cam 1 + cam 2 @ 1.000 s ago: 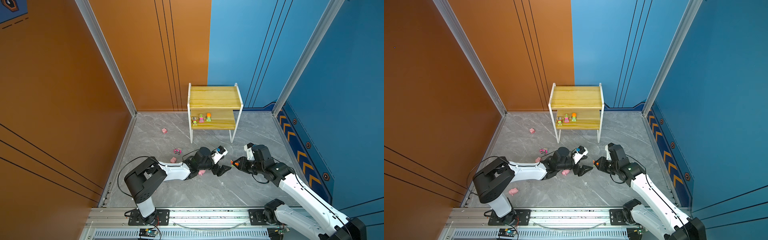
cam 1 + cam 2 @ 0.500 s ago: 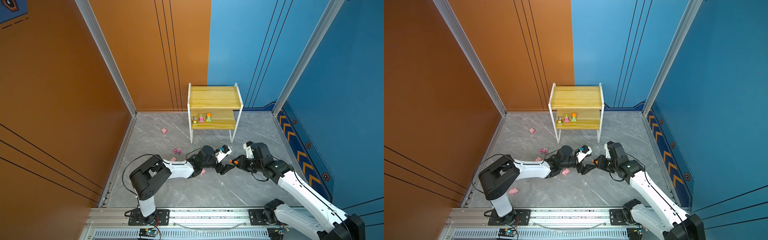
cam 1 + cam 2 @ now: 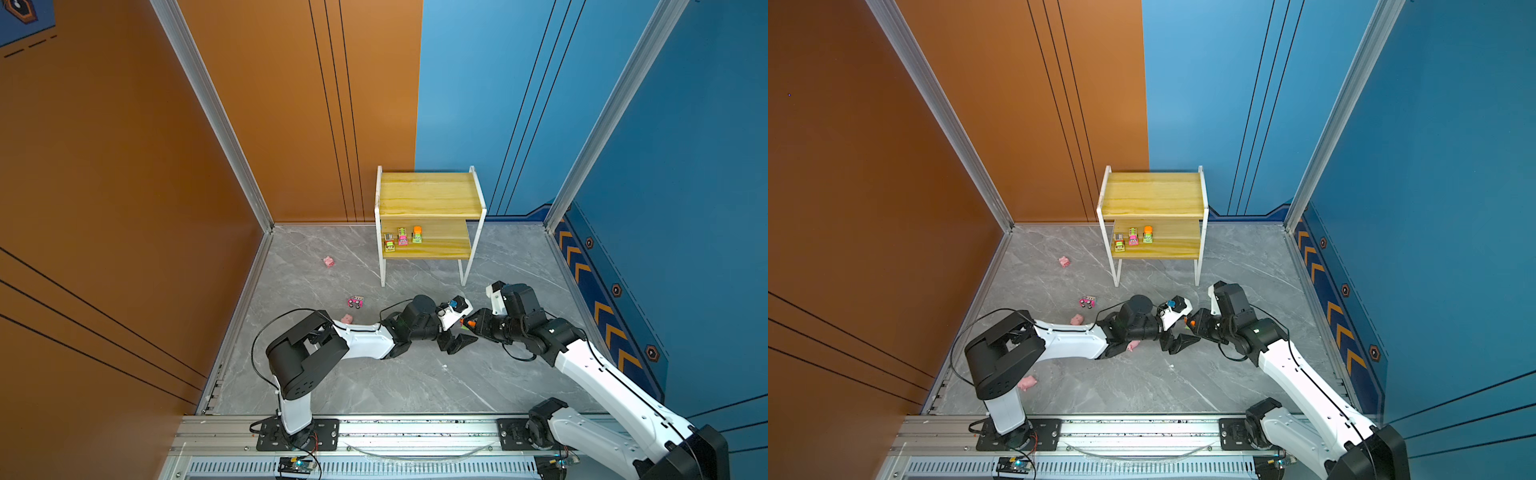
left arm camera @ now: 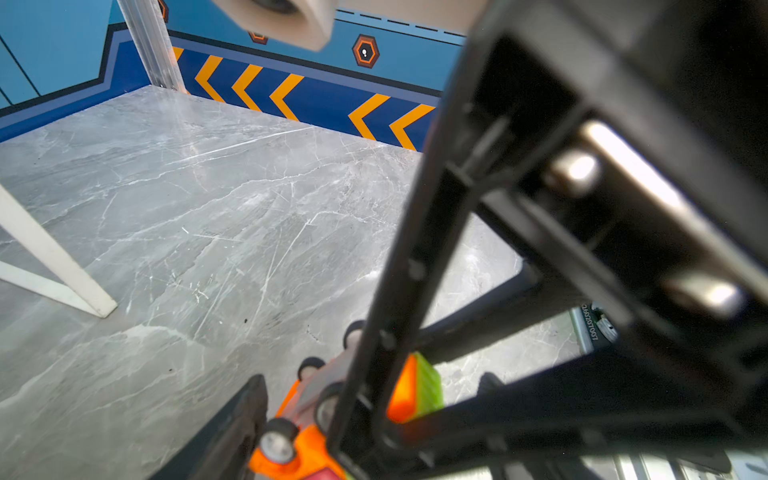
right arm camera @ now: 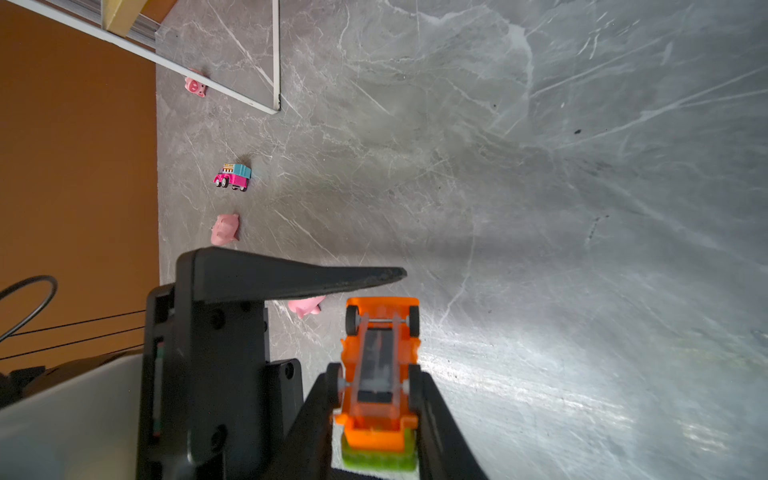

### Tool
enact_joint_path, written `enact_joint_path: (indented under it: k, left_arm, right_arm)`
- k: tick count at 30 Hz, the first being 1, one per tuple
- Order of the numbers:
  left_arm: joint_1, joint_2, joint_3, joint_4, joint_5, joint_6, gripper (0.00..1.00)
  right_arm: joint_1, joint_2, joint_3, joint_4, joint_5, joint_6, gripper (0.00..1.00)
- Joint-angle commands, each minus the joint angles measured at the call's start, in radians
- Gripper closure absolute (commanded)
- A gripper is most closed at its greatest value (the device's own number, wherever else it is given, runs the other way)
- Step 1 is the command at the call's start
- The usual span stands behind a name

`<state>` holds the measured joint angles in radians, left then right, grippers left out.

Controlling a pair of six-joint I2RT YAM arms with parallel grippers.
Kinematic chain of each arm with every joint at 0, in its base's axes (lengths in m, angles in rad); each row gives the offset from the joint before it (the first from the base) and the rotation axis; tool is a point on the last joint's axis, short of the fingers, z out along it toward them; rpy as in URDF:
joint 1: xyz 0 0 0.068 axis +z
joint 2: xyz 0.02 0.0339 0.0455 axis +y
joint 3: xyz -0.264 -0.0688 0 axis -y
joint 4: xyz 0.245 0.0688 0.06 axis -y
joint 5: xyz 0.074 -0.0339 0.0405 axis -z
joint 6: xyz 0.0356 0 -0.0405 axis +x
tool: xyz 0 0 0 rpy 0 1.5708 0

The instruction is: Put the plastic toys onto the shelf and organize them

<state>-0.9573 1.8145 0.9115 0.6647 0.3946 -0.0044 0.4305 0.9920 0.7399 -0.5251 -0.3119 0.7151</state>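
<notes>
The right gripper (image 5: pixel 376 415) was clamped by its fingers (image 5: pixel 440 419) on the orange truck (image 5: pixel 380 374), held wheels-up with its long axis pointing out past the fingertips toward the left gripper (image 3: pixel 457 334). The left fingers (image 5: pixel 291 276) were spread apart just left of the truck, near mid-bench. The shelf (image 3: pixel 432 247) stood farther back, well apart, three trucks (image 3: pixel 402 237) lined on its lower board.

A grey marble-patterned floor (image 3: pixel 415 382) is bounded by an orange wall (image 3: pixel 124 166) on the left and a blue wall (image 3: pixel 685 187) on the right. Orange chevrons (image 3: pixel 602 316) run along the right wall's base. An aluminium rail (image 3: pixel 395 432) crosses the near edge.
</notes>
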Motion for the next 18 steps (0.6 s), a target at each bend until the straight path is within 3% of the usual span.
enact_joint_path:
  k: [1,18]
  left_arm:
    - [-0.014,-0.007,0.006,0.011,0.014,-0.011,0.23]
    - [-0.014,0.042,-0.040,0.112,0.008,-0.116,0.26]
  right_arm:
    - [-0.004,0.010,0.032,-0.026,0.048,0.002,0.71]
    - [-0.004,0.094,0.025,-0.010,0.129,-0.010,0.71]
